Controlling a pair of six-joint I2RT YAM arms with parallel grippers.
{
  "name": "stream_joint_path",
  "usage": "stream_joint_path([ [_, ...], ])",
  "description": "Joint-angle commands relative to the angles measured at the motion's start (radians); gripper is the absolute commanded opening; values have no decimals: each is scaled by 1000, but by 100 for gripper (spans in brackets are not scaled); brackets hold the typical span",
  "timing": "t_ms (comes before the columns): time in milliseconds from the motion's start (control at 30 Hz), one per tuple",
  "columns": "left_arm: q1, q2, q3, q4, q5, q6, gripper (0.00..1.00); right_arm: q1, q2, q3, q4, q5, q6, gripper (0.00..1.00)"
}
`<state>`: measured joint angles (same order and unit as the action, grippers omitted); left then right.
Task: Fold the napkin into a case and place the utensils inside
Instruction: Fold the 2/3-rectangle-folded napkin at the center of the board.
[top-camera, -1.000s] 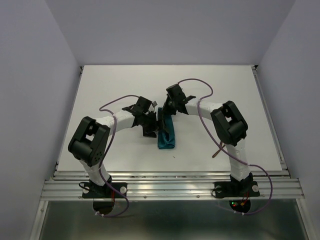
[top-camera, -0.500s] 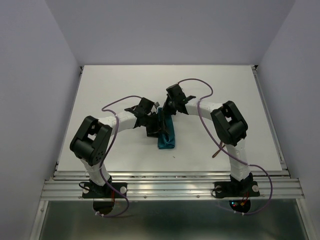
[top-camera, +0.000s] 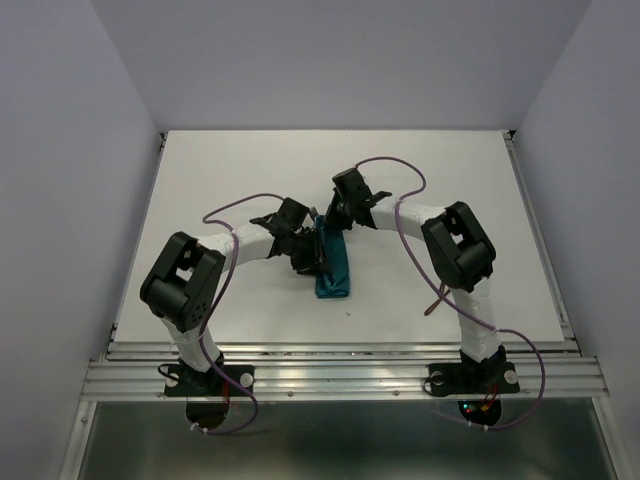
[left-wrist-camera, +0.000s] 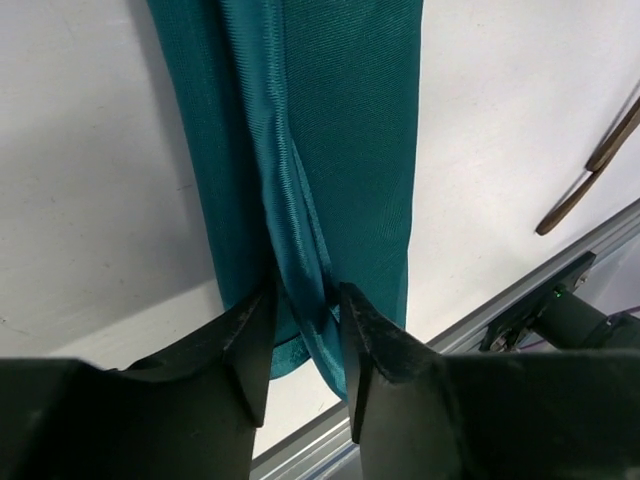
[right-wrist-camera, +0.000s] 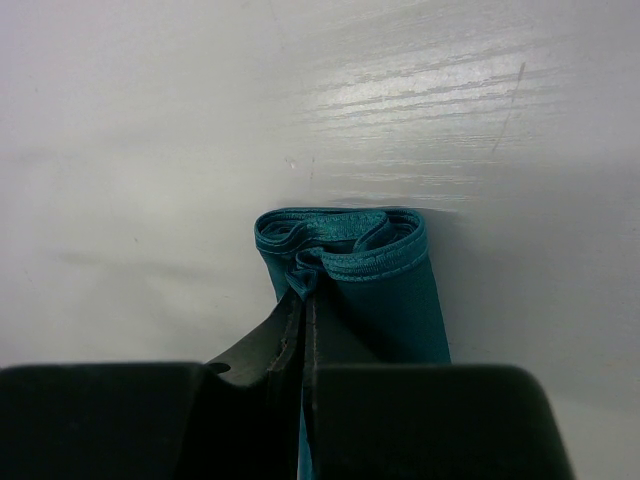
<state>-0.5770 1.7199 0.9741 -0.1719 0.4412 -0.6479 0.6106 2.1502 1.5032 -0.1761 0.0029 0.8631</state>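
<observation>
The napkin (top-camera: 334, 272) lay as a narrow strip mid-worktop (top-camera: 220, 180); my left gripper (left-wrist-camera: 305, 325) stood narrow, fingers pressed on a raised fold of it; my right gripper (right-wrist-camera: 303, 300) was clamped tight on the hem at its far end; the utensils (left-wrist-camera: 590, 165) lay apart, nearer the front edge.

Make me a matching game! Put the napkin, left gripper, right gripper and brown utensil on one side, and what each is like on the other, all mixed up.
1 napkin
2 left gripper
3 right gripper
4 utensil

A lying alone, away from the napkin
B pinching the napkin's end hem
C teal, folded into a long strip
D squeezing a raised ridge along the napkin

Pairs: 1-C, 2-D, 3-B, 4-A
</observation>
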Motion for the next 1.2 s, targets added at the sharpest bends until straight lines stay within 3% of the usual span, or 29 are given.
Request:
stream_joint_path([
  [0,-6,-22,-8,-34,-22,37,51,9,19,-11,-62,32,-29,1],
  [133,-6,-37,6,-70,-55,57,69,9,20,-8,-62,32,-30,1],
  [200,-6,-39,11,-86,-76,65,73,9,23,-6,-62,31,-29,1],
  [500,-9,1,0,-78,-104,73,68,9,25,-6,-62,26,-29,1],
  [833,-18,37,-17,-64,-121,68,43,9,10,-17,-62,22,-42,1],
  [900,-18,43,-20,-57,-119,67,40,9,4,-17,-62,14,-52,4],
  [933,-18,44,-21,-57,-118,67,34,9,-1,-15,-62,9,-58,6],
  [1167,-18,52,-29,-32,-90,64,11,9,-72,32,-106,-12,-130,44],
])
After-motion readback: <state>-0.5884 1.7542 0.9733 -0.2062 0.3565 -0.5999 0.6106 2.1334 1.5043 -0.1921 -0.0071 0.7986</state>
